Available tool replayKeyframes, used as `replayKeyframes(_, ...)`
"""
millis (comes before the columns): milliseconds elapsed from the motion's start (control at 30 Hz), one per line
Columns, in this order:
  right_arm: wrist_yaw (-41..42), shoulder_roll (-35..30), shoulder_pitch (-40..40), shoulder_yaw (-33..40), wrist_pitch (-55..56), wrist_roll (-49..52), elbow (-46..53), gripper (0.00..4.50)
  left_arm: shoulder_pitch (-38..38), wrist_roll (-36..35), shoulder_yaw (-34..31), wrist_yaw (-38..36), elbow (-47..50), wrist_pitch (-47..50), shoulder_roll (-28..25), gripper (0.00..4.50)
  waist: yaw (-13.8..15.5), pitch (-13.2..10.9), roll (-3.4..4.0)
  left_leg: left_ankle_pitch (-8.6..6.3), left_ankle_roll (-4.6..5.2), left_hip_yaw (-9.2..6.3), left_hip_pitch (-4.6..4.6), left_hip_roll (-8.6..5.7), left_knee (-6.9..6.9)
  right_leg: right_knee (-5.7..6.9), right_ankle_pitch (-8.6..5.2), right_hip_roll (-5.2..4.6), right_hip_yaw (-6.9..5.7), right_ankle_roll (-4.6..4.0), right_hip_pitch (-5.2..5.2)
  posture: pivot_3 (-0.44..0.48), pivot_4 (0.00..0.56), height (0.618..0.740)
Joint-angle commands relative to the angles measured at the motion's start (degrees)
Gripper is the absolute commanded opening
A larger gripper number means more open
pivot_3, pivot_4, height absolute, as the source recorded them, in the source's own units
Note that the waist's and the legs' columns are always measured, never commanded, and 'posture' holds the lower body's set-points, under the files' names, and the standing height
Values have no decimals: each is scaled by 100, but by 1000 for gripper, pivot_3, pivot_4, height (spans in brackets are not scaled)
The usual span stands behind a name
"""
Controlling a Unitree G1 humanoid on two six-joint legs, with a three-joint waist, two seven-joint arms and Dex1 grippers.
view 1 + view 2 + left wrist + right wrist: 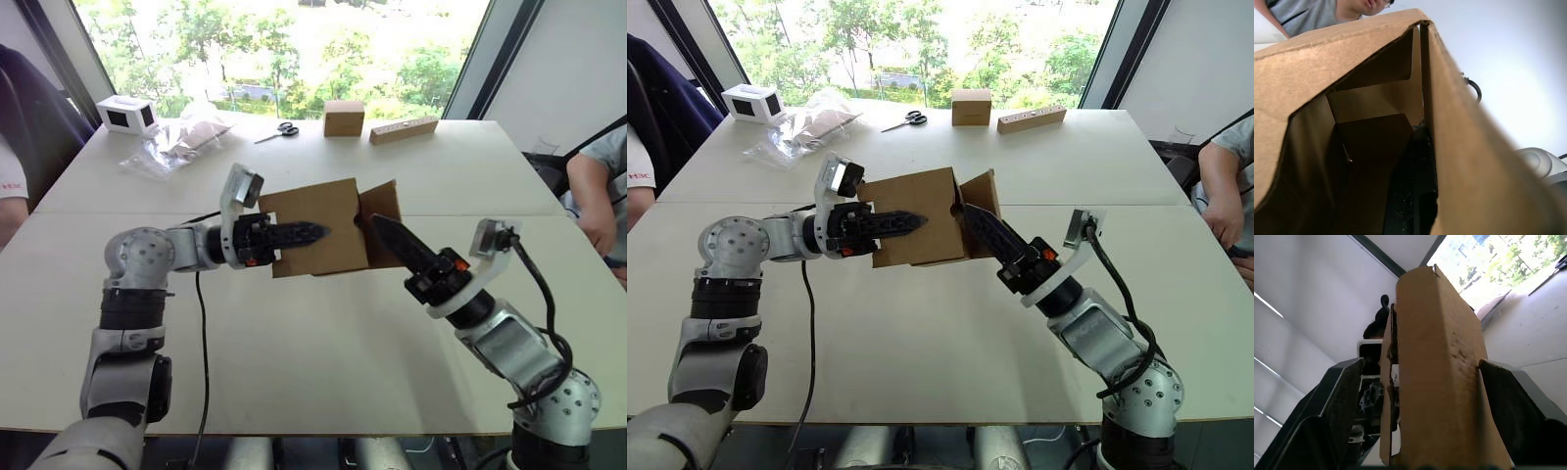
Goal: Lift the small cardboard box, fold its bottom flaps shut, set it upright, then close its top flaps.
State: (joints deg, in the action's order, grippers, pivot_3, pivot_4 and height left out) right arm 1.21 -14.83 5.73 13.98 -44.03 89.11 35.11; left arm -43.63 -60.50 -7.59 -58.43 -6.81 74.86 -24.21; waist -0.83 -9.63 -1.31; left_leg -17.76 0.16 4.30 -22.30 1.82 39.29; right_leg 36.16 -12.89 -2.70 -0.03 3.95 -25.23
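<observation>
- The small cardboard box (315, 227) is held clear of the counter (323, 343), above its middle.
- Left claw (312, 233) is clamped on the box's near wall, one finger outside, one inside.
- Right claw (1420, 396) straddles an open flap (384, 223) at the box's right end, fingers spread wide, not touching it.
- Bare counter lies below and in front; scissors (279, 130), a cube box (344, 117) and a flat bar (404, 129) sit along the far edge.
</observation>
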Motion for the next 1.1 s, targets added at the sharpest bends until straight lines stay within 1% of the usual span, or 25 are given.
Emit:
replayKeyframes(33, -44, -55, -12, -95, 269, 346, 230, 3827, -159, -106, -96, -4, 43, -53, 10, 0, 1, 0, 0, 0, 0, 0, 0, 0, 0, 0, 0, 0, 0, 0, 0, 0, 150, 740)
replayKeyframes(233, -126, -313, -85, -145, 510, 774, 361, 3827, -100, -64, -82, -23, 36, -87, -20, 0, 2, 0, 0, 0, 0, 0, 0, 0, 0, -1, 0, -1, 0, 0, 0, 0, 150, 740)
replayKeyframes(600, -148, -569, -156, -377, 834, 817, 435, 3827, -105, 0, -17, -102, -57, -191, -25, 0, 3, 0, 0, 0, 0, 0, -1, 0, 0, -1, -3, -1, 0, -4, 0, 0, 150, 740)
replayKeyframes(700, -123, -616, -174, -443, 879, 721, 423, 3289, -102, 12, 0, -125, -70, -212, -29, 0, 4, 0, 0, 0, 0, 0, -1, 0, 0, -2, -3, -1, 0, -4, 0, 0, 150, 740)
replayKeyframes(733, -131, -661, -183, -474, 868, 650, 423, 2891, -89, 6, 0, -125, -56, -212, -34, 0, 5, 0, -1, 0, 0, 0, -1, 0, 0, -2, -3, -1, 0, -4, 0, 0, 150, 740)
replayKeyframes(1067, -53, -798, -254, -541, 970, 458, 408, 2891, -34, -20, -26, -113, 7, -203, -65, 0, 5, 0, -1, 0, 0, 0, -1, 0, 0, -2, -7, -1, 0, -13, 0, 0, 150, 740)
replayKeyframes(1100, -57, -809, -252, -541, 979, 411, 387, 2627, -33, -20, -27, -110, 9, -204, -65, 0, 5, 0, -1, 0, 0, 0, -1, 0, 0, -2, -8, -2, 0, -13, 0, 0, 150, 740)
